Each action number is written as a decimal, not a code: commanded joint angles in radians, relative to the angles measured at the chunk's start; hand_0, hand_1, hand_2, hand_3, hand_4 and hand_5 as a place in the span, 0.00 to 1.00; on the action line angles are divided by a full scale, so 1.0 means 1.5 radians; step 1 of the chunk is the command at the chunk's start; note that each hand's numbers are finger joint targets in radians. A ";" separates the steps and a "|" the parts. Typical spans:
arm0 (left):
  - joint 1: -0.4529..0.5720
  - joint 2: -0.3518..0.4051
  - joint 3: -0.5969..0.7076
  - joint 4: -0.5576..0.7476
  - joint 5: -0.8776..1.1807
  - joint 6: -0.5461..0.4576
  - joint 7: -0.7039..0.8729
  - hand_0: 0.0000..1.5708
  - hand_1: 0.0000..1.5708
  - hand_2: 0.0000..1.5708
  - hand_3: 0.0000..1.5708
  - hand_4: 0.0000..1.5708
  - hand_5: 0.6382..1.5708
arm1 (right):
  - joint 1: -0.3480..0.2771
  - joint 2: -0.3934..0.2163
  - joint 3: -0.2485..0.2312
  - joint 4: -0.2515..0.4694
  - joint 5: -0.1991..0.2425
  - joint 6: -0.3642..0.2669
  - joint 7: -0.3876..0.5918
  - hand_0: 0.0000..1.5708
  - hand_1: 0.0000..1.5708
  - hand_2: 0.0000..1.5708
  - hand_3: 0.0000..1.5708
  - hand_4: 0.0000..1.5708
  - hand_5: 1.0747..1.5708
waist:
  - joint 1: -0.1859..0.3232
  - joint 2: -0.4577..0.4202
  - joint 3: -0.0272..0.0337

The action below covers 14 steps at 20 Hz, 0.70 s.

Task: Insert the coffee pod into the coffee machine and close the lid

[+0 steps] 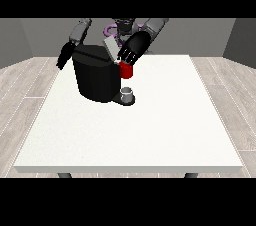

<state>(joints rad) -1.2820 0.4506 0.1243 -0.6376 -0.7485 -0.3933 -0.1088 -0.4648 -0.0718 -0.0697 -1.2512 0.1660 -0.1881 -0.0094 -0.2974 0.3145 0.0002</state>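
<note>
The black coffee machine point(96, 77) stands on the white table point(150, 130) at its far left part. Its grey lid point(110, 47) is tilted up at the top. A red thing at the machine point(126, 70) sits at its front right side. The hand at the view's right point(132, 50) hovers right above that red thing and next to the raised lid. A small pale bit shows at the hand's lower edge; I cannot tell what it is. The hand at the view's left point(64, 57) hangs beside the machine's left side with straight fingers, holding nothing.
A grey thing point(127, 93), cup-shaped, stands on the machine's low base under the red thing. The robot's torso is behind the machine at the table's far edge. Wooden floor surrounds the table.
</note>
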 commanded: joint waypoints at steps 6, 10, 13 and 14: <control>0.004 0.012 -0.042 -0.002 -0.058 0.040 -0.026 0.77 0.77 0.78 0.70 0.00 1.00 | -0.008 0.002 0.007 -0.007 0.008 -0.006 -0.003 0.00 0.00 0.00 0.00 0.00 1.00 | -0.009 0.017 0.0000; 0.016 0.015 -0.041 0.010 -0.069 0.054 -0.021 0.74 0.74 0.75 0.67 0.00 1.00 | 0.013 -0.005 0.012 -0.016 0.004 0.010 0.014 0.00 0.00 0.00 0.00 0.00 1.00 | -0.018 -0.002 0.0000; 0.020 0.030 -0.041 0.009 -0.068 0.050 -0.063 0.70 0.70 0.72 0.63 0.00 1.00 | 0.003 0.002 0.000 -0.015 0.000 -0.008 0.003 0.00 0.00 0.00 0.00 0.00 1.00 | -0.002 0.013 0.0000; 0.009 0.033 -0.026 0.019 -0.062 0.064 -0.060 0.71 0.71 0.72 0.65 0.00 1.00 | -0.014 -0.001 0.009 -0.024 0.006 -0.004 0.018 0.00 0.00 0.00 0.00 0.00 1.00 | -0.013 0.037 -0.0002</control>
<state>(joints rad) -1.2646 0.4769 0.0668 -0.6345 -0.8405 -0.3151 -0.1751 -0.4669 -0.0729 -0.0649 -1.2712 0.1679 -0.1911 -0.0018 -0.3082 0.3372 0.0021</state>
